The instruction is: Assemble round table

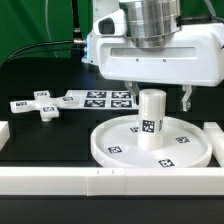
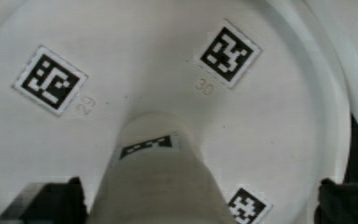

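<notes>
Border rail (image 1: 100,182) hems disc (image 1: 150,161); spread gripper (image 1: 157,100) straddles upright leg (image 1: 151,125), apparently untouching.

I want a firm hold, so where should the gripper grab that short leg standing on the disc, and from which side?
Probably the upper half of the leg, coming straight down from above. It stands upright at the middle of the disc with its top free, and its round wall suits fingers on opposite sides. The open gripper hangs right over it.

A black table (image 1: 40,135) fills the scene, with white rails (image 1: 60,181) along its near edge. Beyond it, far left, is a green backdrop (image 1: 35,22).
</notes>
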{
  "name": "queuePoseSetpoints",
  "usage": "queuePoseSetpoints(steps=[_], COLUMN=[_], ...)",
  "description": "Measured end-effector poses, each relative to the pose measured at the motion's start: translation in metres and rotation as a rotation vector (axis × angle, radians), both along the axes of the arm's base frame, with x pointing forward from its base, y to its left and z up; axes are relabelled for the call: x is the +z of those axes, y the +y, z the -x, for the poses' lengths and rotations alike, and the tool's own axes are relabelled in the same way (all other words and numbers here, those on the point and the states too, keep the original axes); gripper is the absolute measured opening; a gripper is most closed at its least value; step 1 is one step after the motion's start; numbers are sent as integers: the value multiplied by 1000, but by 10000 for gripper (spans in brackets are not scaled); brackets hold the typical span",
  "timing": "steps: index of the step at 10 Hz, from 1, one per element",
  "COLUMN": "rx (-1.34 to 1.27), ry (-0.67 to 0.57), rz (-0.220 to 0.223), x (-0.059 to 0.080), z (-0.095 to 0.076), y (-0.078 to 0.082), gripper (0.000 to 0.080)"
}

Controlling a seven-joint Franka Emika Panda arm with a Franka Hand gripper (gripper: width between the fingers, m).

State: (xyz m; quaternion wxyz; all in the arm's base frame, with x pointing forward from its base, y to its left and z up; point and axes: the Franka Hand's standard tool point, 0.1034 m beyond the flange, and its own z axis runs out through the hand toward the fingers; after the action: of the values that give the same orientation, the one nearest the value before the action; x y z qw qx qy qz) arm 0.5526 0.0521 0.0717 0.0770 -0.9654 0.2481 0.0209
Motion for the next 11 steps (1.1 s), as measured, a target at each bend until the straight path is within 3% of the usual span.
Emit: queuePoseSetpoints(steps=[3, 9, 11], rx=[318, 712, 960], ry=[-47, -99, -127], rz=[40, 43, 70], x=[2, 2, 5], z=[-4, -4, -11], y=[3, 1, -1], gripper=[649, 649, 649])
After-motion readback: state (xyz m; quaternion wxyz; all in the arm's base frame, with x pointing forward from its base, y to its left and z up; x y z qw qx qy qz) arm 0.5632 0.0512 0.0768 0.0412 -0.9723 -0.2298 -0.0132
